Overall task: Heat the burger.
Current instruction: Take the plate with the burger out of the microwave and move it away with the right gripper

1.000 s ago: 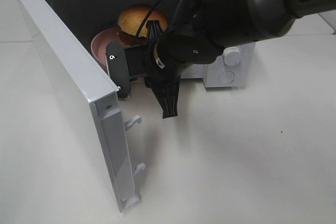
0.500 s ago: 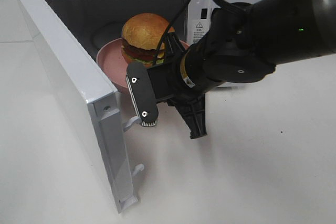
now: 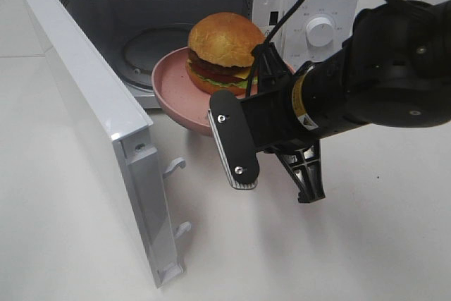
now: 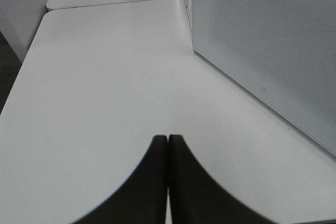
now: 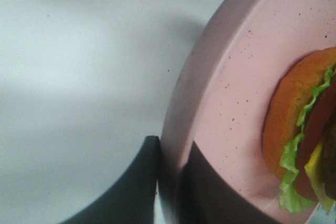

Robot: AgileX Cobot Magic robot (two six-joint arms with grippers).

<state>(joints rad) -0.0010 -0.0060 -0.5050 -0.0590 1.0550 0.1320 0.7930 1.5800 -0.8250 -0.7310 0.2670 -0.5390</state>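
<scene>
The burger [image 3: 225,44], with a golden bun, lettuce and reddish filling, sits on a round pink speckled plate [image 3: 176,89]. The plate hangs in front of the open microwave [image 3: 317,5], outside its cavity. My right gripper [image 3: 266,68] is shut on the plate's right rim; the arm hides the rim there. In the right wrist view the gripper [image 5: 170,150] pinches the plate's rim [image 5: 231,93], with the burger [image 5: 294,129] beside it. My left gripper [image 4: 168,182] is shut and empty above bare white table; it does not show in the exterior view.
The microwave door [image 3: 91,103] stands wide open to the left, its latch hooks [image 3: 176,167] pointing right. A glass turntable [image 3: 151,47] lies in the cavity. A white perforated panel [image 4: 262,35] is beside my left gripper. White table [image 3: 352,259] lies in front.
My right gripper has drawn the plate with the burger out of the microwave cavity, toward the front and right. The door has swung slightly further open.
</scene>
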